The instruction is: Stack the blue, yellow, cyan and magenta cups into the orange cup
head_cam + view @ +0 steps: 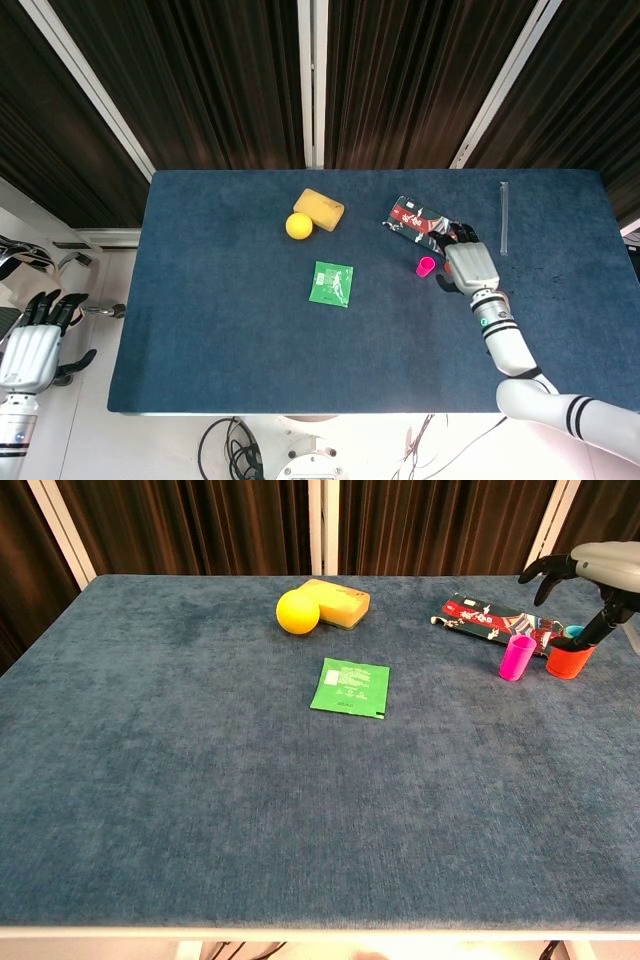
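Observation:
The orange cup (570, 661) stands at the table's right side, with the cyan cup's rim (575, 632) just showing inside it. The magenta cup (517, 657) (426, 265) stands upright a little to its left. No separate blue or yellow cup shows. My right hand (598, 566) (469, 268) hovers over the orange cup with its fingers spread and nothing in it; in the head view it hides that cup. My left hand (30, 345) hangs off the table's left side, holding nothing.
A red and black packet (488, 618) lies just behind the cups. A green sachet (350, 688) lies mid-table, with a yellow ball (297, 611) and a yellow sponge (338, 602) further back. A clear strip (503, 215) lies at the back right.

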`<act>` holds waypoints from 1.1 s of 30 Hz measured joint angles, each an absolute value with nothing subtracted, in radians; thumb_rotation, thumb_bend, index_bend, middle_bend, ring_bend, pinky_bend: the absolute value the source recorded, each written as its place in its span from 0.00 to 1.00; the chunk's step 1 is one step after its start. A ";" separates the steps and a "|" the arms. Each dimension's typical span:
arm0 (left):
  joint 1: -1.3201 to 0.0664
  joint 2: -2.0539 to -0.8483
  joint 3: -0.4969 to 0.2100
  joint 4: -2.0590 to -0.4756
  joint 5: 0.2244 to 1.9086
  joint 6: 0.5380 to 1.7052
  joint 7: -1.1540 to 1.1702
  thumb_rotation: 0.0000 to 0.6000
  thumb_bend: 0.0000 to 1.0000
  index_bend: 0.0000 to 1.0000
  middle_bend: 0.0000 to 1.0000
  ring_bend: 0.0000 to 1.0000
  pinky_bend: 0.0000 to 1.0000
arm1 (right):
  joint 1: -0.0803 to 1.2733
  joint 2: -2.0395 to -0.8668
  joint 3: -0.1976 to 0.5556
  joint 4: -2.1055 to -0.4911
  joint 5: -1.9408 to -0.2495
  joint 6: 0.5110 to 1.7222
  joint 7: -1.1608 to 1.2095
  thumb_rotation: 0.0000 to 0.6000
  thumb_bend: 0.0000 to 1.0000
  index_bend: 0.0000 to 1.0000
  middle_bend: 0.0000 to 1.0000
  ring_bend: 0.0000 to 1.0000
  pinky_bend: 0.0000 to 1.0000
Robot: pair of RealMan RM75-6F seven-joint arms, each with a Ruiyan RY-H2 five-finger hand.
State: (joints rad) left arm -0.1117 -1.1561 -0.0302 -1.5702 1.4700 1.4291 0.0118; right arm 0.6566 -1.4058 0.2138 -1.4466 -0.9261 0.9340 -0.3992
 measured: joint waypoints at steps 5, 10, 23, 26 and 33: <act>-0.107 -1.155 -0.030 -1.567 1.471 1.437 0.002 1.00 0.19 0.16 0.14 0.03 0.00 | 0.684 -1.462 0.202 -1.402 -0.868 0.935 -0.470 1.00 0.28 0.21 0.29 0.00 0.00; -0.103 -1.155 -0.030 -1.559 1.470 1.441 -0.016 1.00 0.19 0.16 0.14 0.03 0.00 | 0.701 -1.502 0.193 -1.373 -0.838 0.943 -0.507 1.00 0.28 0.23 0.30 0.00 0.00; -0.102 -1.160 -0.028 -1.538 1.473 1.438 -0.042 1.00 0.19 0.16 0.14 0.03 0.00 | 0.712 -1.538 0.186 -1.345 -0.812 0.972 -0.542 1.00 0.29 0.33 0.35 0.02 0.00; -0.103 -1.162 -0.029 -1.534 1.472 1.435 -0.044 1.00 0.19 0.16 0.14 0.03 0.00 | 0.713 -1.543 0.186 -1.341 -0.811 0.973 -0.542 1.00 0.30 0.34 0.36 0.03 0.00; -0.102 -1.162 -0.030 -1.533 1.467 1.432 -0.044 1.00 0.19 0.16 0.14 0.03 0.00 | 0.717 -1.558 0.189 -1.320 -0.808 0.972 -0.541 1.00 0.31 0.37 0.40 0.06 0.00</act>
State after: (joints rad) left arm -0.1024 -1.1624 -0.0299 -1.5327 1.4674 1.4323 -0.0442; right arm 0.7173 -1.5576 0.1887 -1.3201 -0.8078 0.9722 -0.5415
